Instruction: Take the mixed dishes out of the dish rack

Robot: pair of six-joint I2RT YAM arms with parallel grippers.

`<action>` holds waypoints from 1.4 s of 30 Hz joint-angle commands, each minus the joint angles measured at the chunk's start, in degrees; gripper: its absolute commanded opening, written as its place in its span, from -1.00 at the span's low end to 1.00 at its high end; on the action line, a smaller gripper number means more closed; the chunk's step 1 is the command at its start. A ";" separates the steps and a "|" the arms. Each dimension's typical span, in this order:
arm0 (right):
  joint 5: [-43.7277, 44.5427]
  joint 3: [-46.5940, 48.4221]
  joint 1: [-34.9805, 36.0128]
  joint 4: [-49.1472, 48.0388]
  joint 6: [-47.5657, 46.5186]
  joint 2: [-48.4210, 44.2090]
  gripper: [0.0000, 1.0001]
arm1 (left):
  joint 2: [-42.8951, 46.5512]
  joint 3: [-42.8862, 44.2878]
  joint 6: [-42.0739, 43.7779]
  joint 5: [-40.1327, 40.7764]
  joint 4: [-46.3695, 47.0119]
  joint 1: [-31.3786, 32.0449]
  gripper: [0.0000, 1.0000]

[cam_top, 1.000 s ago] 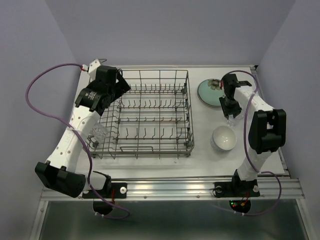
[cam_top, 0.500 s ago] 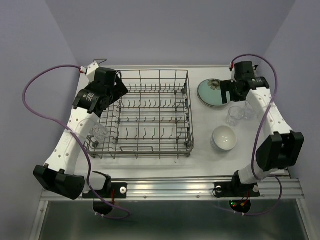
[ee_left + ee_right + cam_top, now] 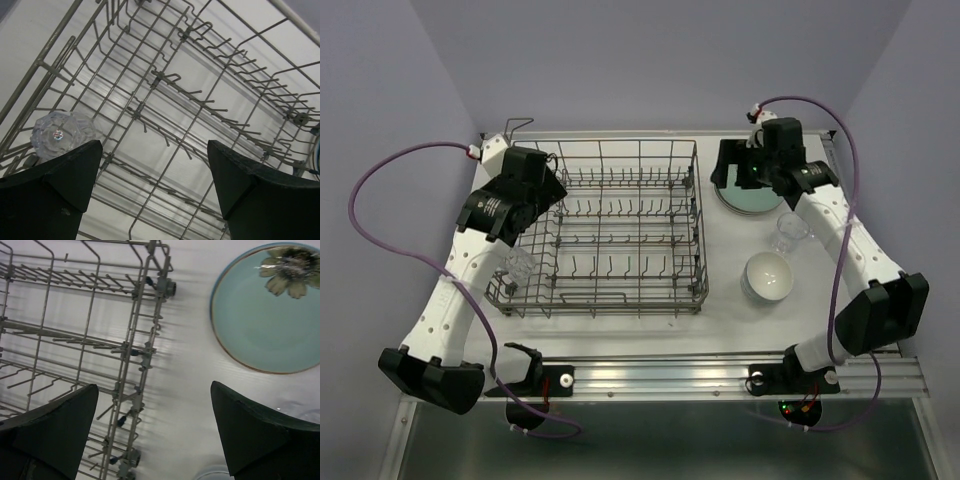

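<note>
The grey wire dish rack [image 3: 620, 235] fills the middle of the table. One clear textured glass [image 3: 517, 266] stands inside its near left corner, and in the left wrist view this glass [image 3: 62, 134] sits just beyond my left finger. My left gripper [image 3: 548, 188] hovers open over the rack's left side, nothing between its fingers [image 3: 50, 190]. My right gripper [image 3: 728, 168] is open and empty above the gap between the rack and the pale green plate [image 3: 755, 195]. In the right wrist view the plate [image 3: 265, 320] lies flat to the right of the rack's corner [image 3: 145, 345].
On the table right of the rack stand a clear glass [image 3: 788, 233] and a white bowl [image 3: 766, 276], close together in front of the plate. Purple cables loop off both arms. Walls close in the table at the back and on both sides.
My right gripper opened and left the glass standing by the bowl, then rose and swung left over the plate towards the rack. My left arm shifted slightly over the rack's left side.
</note>
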State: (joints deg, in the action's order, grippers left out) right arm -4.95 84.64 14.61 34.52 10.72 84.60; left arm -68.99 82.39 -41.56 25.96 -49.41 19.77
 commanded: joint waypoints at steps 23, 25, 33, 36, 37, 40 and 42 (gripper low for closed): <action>15.85 -3.96 13.34 -8.51 11.78 11.64 -0.55 | -1.41 -10.14 -10.46 9.90 -12.81 0.01 0.98; 15.50 -4.31 13.95 -8.60 11.60 11.64 -0.73 | -1.85 -10.41 -12.66 11.04 -14.57 0.01 0.98; 14.71 -5.19 14.48 -9.03 11.34 11.55 -0.88 | -2.90 -13.13 -16.27 10.78 -14.76 0.01 0.98; 13.48 -5.45 14.48 -9.21 11.25 11.56 -0.89 | -2.90 -14.45 -18.29 10.87 -13.79 0.01 0.98; 13.04 -5.63 14.48 -9.30 11.25 11.47 -0.89 | -2.82 -14.97 -18.99 10.96 -13.44 0.01 0.98; 11.72 -6.15 14.48 -9.74 11.08 11.38 -0.92 | -2.55 -16.82 -23.91 12.36 -12.73 0.01 0.98; 11.02 -6.33 14.48 -10.09 10.99 11.12 -0.93 | -2.64 -18.14 -27.16 13.42 -12.12 0.01 0.98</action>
State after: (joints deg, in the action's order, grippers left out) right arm 9.06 79.75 28.32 26.26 23.38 96.36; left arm -71.94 66.04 -61.41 34.81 -61.34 19.77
